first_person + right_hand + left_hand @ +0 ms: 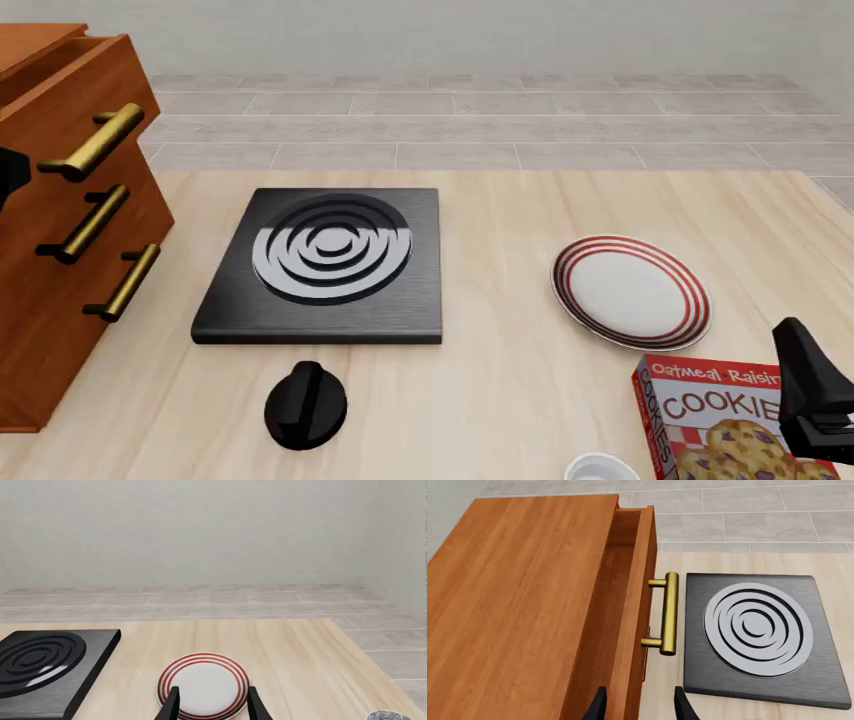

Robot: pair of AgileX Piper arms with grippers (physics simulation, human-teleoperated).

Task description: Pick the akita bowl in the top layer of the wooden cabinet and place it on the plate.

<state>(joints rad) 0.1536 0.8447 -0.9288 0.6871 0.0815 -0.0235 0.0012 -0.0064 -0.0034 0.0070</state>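
Note:
The wooden cabinet point(67, 250) stands at the table's left. Its top layer point(627, 580) is pulled out a little by its brass handle point(668, 612), and the narrow gap shows only wood. The akita bowl is hidden. My left gripper point(639, 710) is open above the cabinet, its fingers point(597, 707) on either side of the drawer front in the left wrist view. In the front view only a black part of that arm point(8, 175) shows. The red-ringed plate point(630, 290) lies bare at the right. My right gripper point(212, 710) is open and hangs short of the plate point(203, 685), over the table's near right corner point(803, 360).
A black stove point(327, 262) with grey rings lies between cabinet and plate. A black knob point(307, 405) sits before it. A cookie box point(721, 425) and a white bowl point(601, 468) are at the front right. A grey speckled edge point(390, 715) shows there too; I cannot tell what it is.

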